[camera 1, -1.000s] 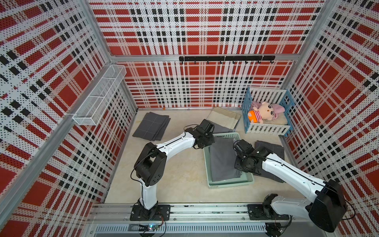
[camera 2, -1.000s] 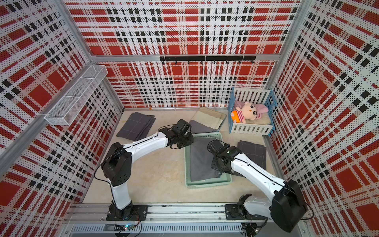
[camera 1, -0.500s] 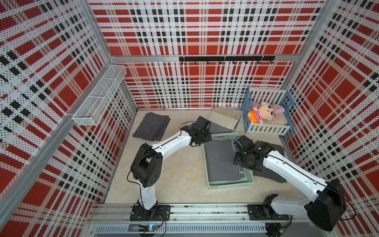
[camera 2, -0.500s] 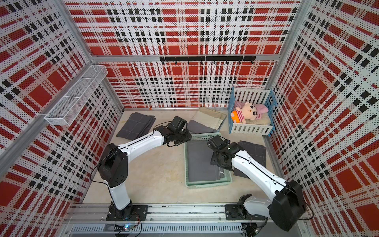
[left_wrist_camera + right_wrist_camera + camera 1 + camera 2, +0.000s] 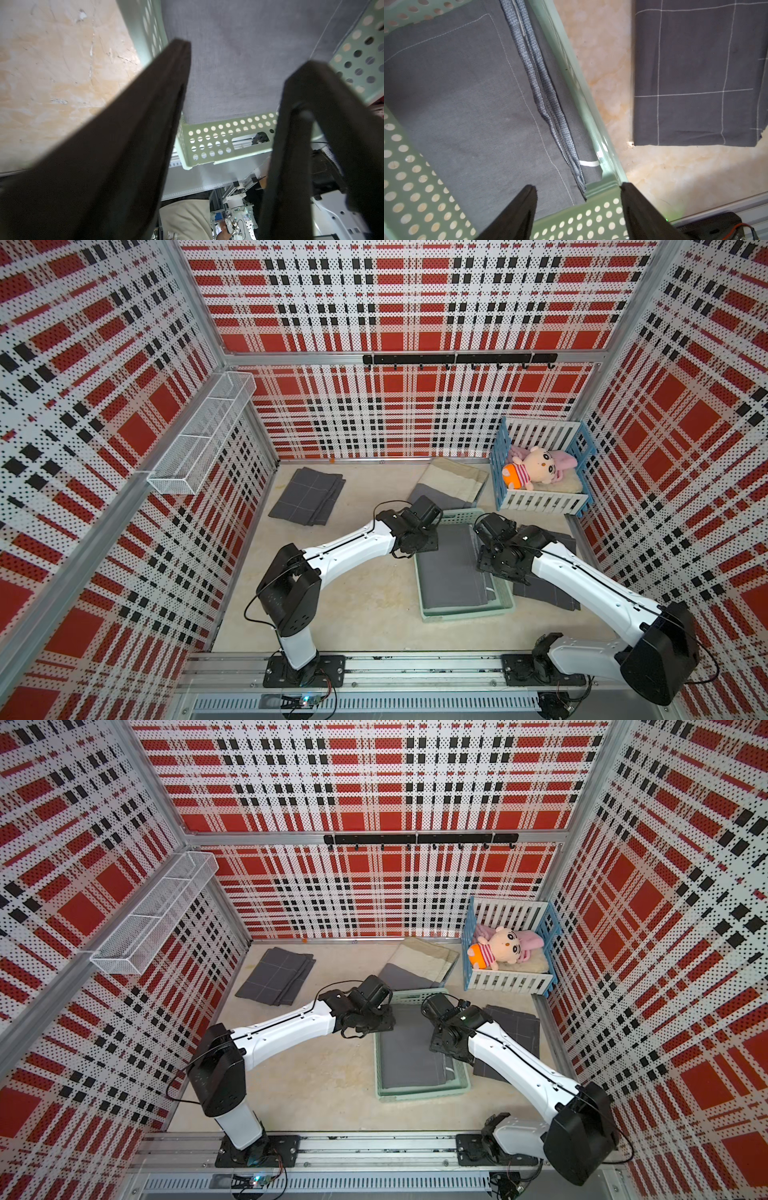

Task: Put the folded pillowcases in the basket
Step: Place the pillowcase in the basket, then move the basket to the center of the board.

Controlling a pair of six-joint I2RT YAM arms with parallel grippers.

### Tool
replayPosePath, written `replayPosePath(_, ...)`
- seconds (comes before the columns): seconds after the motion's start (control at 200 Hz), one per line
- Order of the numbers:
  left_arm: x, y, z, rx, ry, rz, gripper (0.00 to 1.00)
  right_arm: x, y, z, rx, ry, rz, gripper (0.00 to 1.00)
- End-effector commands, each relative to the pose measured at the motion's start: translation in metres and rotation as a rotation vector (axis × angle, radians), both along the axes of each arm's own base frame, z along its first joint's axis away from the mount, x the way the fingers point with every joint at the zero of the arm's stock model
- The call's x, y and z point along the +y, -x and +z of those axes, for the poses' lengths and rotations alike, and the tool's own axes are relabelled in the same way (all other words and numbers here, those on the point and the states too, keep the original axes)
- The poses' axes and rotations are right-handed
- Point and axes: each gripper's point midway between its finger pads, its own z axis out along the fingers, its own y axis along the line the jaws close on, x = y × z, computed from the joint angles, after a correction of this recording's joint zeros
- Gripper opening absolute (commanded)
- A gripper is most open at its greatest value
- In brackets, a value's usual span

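Now the folded pillowcase (image 5: pixel 451 572), plain grey, lies flat inside the basket (image 5: pixel 465 615) and covers most of its bottom, as both top views show. In the right wrist view its layered edge runs close along the basket's wall on the robot's right. The left end effector (image 5: pixel 246 54) hangs over the far left corner of the basket, its fingers spread apart above the cloth with nothing between them. The right end effector (image 5: pixel 576 186) hovers by the basket's right wall, fingers likewise apart and gripping nothing. On the pale desk (image 5: pixel 365 593), a dark checked cloth (image 5: pixel 695 72) lies beside the basket, clear of its wall. Farther back stands a blue-and-white toy crib (image 5: pixel 540 502) with a doll (image 5: pixel 536 466) in it.
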Motion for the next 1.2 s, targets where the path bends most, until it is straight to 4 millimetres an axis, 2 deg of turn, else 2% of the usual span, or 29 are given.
replayPosePath(0.0,0.017,0.008,-0.017,0.004,-0.125,0.004,0.47,-0.002,-0.006,0.006,-0.014,0.014,-0.020,0.71)
replayPosePath(0.24,0.023,0.013,0.020,-0.087,-0.138,0.004,0.50,0.000,-0.002,0.000,-0.015,-0.026,-0.037,0.71)
replayPosePath(0.291,0.028,0.014,0.023,-0.096,-0.139,0.009,0.52,0.001,-0.001,-0.001,-0.013,-0.034,-0.037,0.71)
replayPosePath(0.436,0.041,0.021,-0.005,-0.028,-0.184,-0.008,0.52,0.004,-0.005,-0.004,-0.010,-0.034,-0.034,0.73)
replayPosePath(0.656,0.029,0.023,-0.036,0.025,-0.186,-0.049,0.53,0.006,-0.013,-0.002,-0.007,-0.008,-0.030,0.76)
replayPosePath(0.741,0.031,0.022,-0.047,0.036,-0.210,-0.053,0.46,0.006,-0.015,0.000,-0.012,-0.006,-0.030,0.75)
replayPosePath(0.761,0.032,0.022,-0.048,0.036,-0.215,-0.052,0.41,0.006,-0.015,0.001,-0.014,-0.005,-0.032,0.75)
replayPosePath(0.832,0.040,0.018,-0.051,0.037,-0.233,-0.043,0.17,0.005,-0.015,0.001,-0.015,-0.002,-0.034,0.74)
replayPosePath(0.907,0.057,0.010,-0.050,0.038,-0.239,-0.015,0.00,0.004,-0.015,0.001,-0.015,0.001,-0.037,0.75)
replayPosePath(1.087,0.103,-0.015,-0.042,0.023,-0.261,0.014,0.00,0.002,-0.017,-0.002,-0.006,0.010,-0.039,0.74)
replayPosePath(1.197,0.139,-0.030,-0.039,0.023,-0.309,0.045,0.00,0.001,-0.022,-0.005,0.002,0.011,-0.042,0.74)
